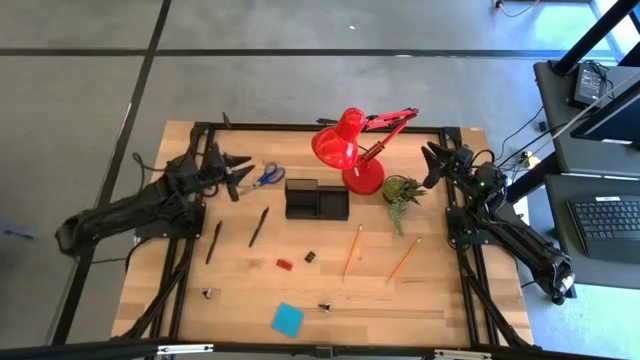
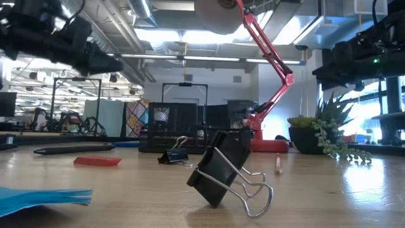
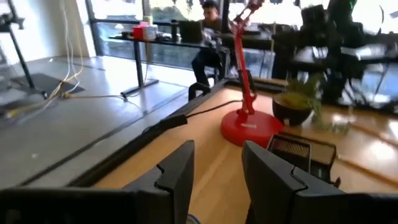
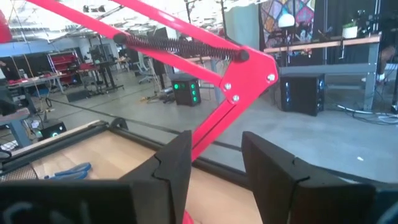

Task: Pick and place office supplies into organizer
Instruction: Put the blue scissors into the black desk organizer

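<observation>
The black organizer (image 1: 316,199) stands mid-table before the red lamp. Blue-handled scissors (image 1: 268,177) lie to its left, just beside my left gripper (image 1: 236,172), which hovers open and empty above the table's far left; its fingers (image 3: 180,168) show a clear gap. Two dark pens (image 1: 259,226) (image 1: 214,241), two orange pencils (image 1: 352,250) (image 1: 404,259), a red eraser (image 1: 284,265), black clips (image 2: 228,174) and a blue sticky pad (image 1: 287,319) lie flat on the wood. My right gripper (image 1: 432,160) waits open at the far right, beside the potted plant.
The red lamp's base (image 1: 363,180) and a small green potted plant (image 1: 402,192) stand just right of the organizer. A black frame (image 1: 300,127) runs along the table's far edge. The near half of the table holds only small scattered items.
</observation>
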Robot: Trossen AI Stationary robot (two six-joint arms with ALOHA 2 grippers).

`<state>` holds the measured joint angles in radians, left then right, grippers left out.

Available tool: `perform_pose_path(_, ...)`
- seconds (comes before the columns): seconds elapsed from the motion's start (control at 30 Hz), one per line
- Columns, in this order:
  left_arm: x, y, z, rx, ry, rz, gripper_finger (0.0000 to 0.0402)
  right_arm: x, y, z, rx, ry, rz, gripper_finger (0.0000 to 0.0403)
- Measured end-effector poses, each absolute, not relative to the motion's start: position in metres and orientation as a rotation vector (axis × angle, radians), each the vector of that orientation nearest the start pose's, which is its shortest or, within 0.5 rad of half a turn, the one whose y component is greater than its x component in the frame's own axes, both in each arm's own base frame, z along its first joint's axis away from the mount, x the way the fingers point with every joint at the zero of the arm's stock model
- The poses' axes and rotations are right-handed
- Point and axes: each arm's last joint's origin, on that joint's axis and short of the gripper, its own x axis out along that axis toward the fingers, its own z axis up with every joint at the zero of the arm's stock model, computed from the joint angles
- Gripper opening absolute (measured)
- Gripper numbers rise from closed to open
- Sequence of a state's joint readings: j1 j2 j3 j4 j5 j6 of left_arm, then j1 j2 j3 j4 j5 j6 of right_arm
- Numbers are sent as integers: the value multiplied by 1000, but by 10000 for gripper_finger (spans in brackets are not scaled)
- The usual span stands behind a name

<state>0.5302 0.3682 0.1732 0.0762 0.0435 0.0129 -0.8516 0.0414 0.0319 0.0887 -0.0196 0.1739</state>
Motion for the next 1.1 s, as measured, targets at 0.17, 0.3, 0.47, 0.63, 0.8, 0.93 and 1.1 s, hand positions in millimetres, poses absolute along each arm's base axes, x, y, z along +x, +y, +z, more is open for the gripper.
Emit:
perform_pose_path(0.17,130,63,215,108,243,397,130,65,-74,180,133,-145,-823,145)
perform_pose_path(0.3,151,69,215,103,379,368,134,65,-74,179,138,-137,-823,145)
perform_pose_path(0.47,169,81,211,74,647,496,165,65,-74,176,176,-122,-825,145)
perform_pose_path(0.63,188,92,215,3,696,569,193,65,-74,172,194,-88,-829,145)
perform_pose_path(0.8,205,99,223,-74,797,560,193,65,-74,172,203,-92,-828,145)
perform_pose_path(0.93,212,107,225,-113,944,642,185,65,-74,172,220,-94,-828,145)
perform_pose_path(1.1,218,120,223,-200,1038,639,183,65,-74,170,229,-74,-831,145)
